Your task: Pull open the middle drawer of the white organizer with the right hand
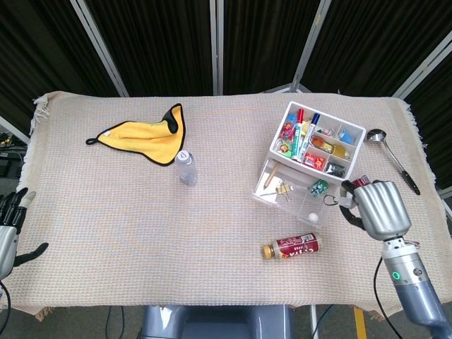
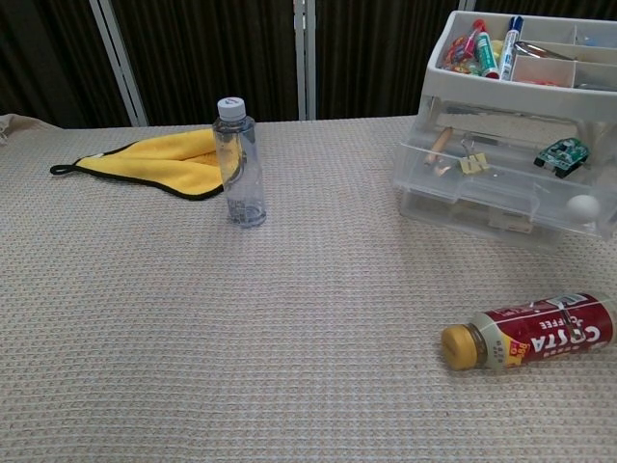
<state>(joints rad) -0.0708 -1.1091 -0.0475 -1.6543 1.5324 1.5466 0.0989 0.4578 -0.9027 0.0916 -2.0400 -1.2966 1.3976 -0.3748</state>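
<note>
The white organizer (image 1: pixel 316 150) (image 2: pixel 521 96) stands at the right of the table, its top tray full of pens and small items. Its middle drawer (image 1: pixel 291 195) (image 2: pixel 501 181) is pulled out toward me, showing a binder clip, a green clip (image 2: pixel 561 154) and a white ball (image 2: pixel 581 205). In the head view my right hand (image 1: pixel 374 208) sits right of the drawer, apart from it, fingers curled around a small white item. The chest view does not show it. My left hand (image 1: pixel 8 227) hangs off the table's left edge, fingers apart, empty.
A coffee bottle (image 1: pixel 291 246) (image 2: pixel 530 333) lies in front of the organizer. A clear water bottle (image 1: pixel 187 168) (image 2: pixel 239 164) stands mid-table beside a yellow cloth (image 1: pixel 145 134) (image 2: pixel 159 154). A red can (image 1: pixel 361 182) peeks from behind my right hand; a spoon (image 1: pixel 393 157) lies far right.
</note>
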